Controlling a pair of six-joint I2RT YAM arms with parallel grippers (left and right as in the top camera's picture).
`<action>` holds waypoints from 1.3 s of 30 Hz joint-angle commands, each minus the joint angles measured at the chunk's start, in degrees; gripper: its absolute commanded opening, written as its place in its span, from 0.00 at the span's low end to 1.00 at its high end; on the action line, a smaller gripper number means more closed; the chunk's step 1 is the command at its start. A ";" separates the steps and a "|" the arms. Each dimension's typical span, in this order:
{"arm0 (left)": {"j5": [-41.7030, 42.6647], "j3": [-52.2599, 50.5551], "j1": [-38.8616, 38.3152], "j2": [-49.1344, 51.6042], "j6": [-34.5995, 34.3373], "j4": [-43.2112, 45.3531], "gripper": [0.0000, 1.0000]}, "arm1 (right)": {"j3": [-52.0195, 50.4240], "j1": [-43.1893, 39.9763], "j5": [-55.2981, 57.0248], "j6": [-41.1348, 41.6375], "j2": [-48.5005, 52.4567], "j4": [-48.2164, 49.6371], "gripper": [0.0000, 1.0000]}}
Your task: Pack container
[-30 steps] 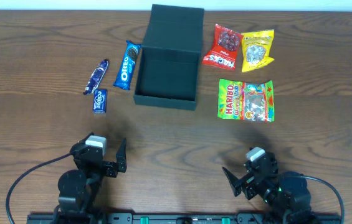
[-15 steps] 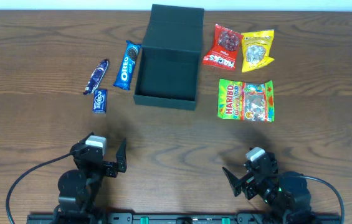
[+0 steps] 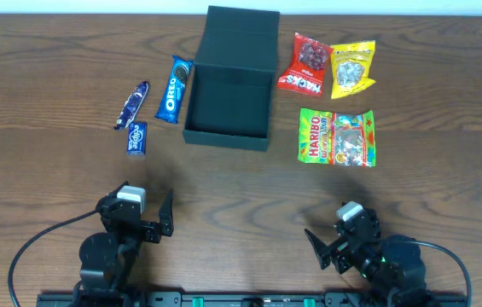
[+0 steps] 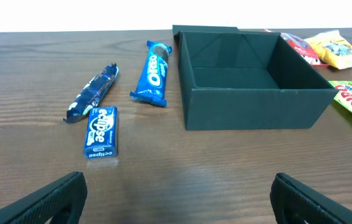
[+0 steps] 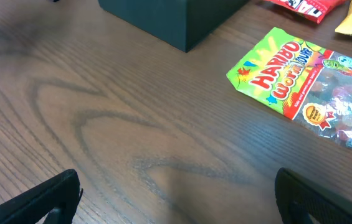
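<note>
A: Where is the container (image 3: pixel 229 102) found?

B: It is set on the table (image 3: pixel 44 60), at the middle of the far side in the overhead view; its lid (image 3: pixel 241 38) is folded back, away from the arms, and the inside is seen bare.

A: What is laid around it?

B: To the left, an Oreo packet (image 3: pixel 174 89) is laid just beside the left wall, parted from it by a thin strip of wood; further left a dark blue bar wrapper (image 3: pixel 133 104) is placed slantwise, and a small blue Eclipse box (image 3: pixel 138 138) is set just nearer the arms. To the right, a red sweet packet (image 3: pixel 307 64) is laid near the lid, and a yellow packet (image 3: pixel 352 70) is placed against it; whether the edges touch or overlap cannot be told. A green Haribo bag (image 3: pixel 337 136) is laid nearer the arms, apart from the container.

A: How is the left gripper held?

B: The left gripper (image 4: pixel 182 199) is held low at the near edge of the table; its fingers (image 4: pixel 57 196) are spread wide, and nothing is gripped between them.

A: And the right gripper?

B: The right gripper (image 5: pixel 179 196) is likewise spread wide, with only bare wood between the fingers; the Haribo bag is seen ahead of it to the right, and a corner of the container ahead to the left; neither is touched.
</note>
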 commanded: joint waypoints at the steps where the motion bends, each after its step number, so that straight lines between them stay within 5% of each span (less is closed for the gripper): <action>1: -0.33 -1.36 -0.15 -0.42 0.81 -0.09 0.95 | -0.20 0.22 0.20 -0.81 -0.31 0.09 0.99; 16: -0.33 -1.36 -0.15 -0.42 0.81 -0.09 0.95 | -0.22 0.22 -2.97 3.02 -0.31 3.74 0.99; 20: -0.33 -1.36 -0.15 -0.42 0.81 -0.11 0.95 | -0.22 0.22 -9.40 21.09 -0.31 13.14 0.99; 23: -0.33 -1.36 -0.15 -0.42 0.81 -0.09 0.95 | -0.22 0.22 -14.47 46.25 -0.31 15.02 0.99; 29: -0.33 -1.36 -0.15 -0.42 0.81 -0.09 0.95 | -0.22 0.22 -16.50 61.05 -0.31 16.02 0.99; 32: -0.33 -1.36 -0.15 -0.42 0.81 -0.09 0.95 | -0.22 0.22 -16.74 58.77 -0.31 20.37 0.98; 35: -0.33 -1.36 -0.15 -0.42 0.81 -0.09 0.95 | -0.22 0.15 -16.55 55.82 -0.31 25.16 0.84; 39: -0.33 -1.36 -0.15 -0.42 0.81 -0.09 0.95 | -0.15 -0.83 -15.58 53.92 1.73 28.79 0.86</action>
